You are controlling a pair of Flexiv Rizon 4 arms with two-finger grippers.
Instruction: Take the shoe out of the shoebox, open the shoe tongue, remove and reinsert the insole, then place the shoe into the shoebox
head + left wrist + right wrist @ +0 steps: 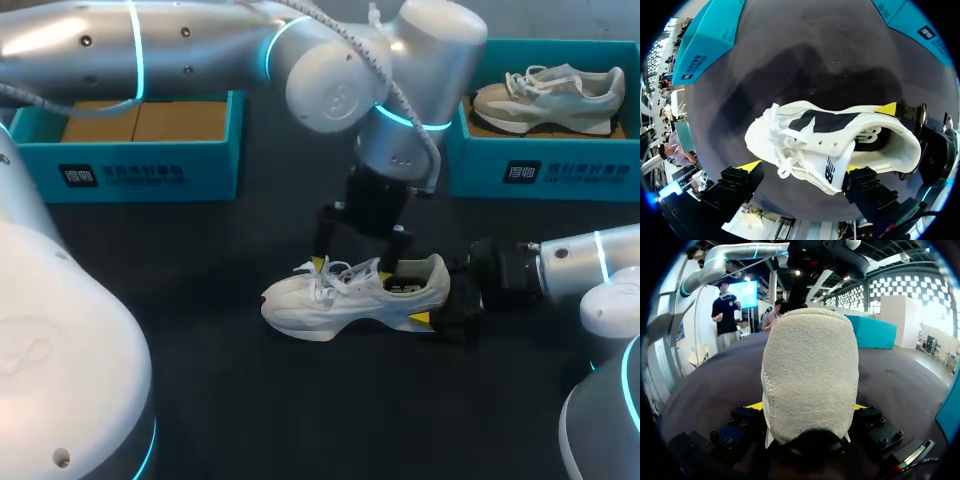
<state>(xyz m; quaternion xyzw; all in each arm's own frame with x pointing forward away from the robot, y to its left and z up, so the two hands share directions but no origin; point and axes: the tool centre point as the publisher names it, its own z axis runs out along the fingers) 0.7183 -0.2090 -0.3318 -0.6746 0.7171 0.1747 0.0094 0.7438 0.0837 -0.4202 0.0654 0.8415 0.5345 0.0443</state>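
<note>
Dark counter [240, 400] carries the white sneaker [340, 300] on its sole, out of any box. The taking-out looks done, and opening the tongue appears to be the step in hand.

The sneaker's heel sits between the right jaws, which come in low from behind it. In the right wrist view a yellow fingertip [756, 405] shows at each side of the heel and both seem to press on it, so these jaws are closed on the sneaker.

The left jaws hang over the lacing from above, spread wide along the shoe's length. One fingertip [751, 166] stands beside the laces toward the toe, the other at the collar. The tongue [832, 170] lies between them, close to the collar-side finger but not pinched.

Next, I judge, the left jaws must narrow onto the tongue's free edge and draw it up and toeward to bare the insole [835, 122], while the right jaws hold the heel.

Well beyond both jaws stand two teal boxes: the left shoebox [140, 165] showing bare cardboard, and the right shoebox [540, 170] with a second sneaker [550, 98].
</note>
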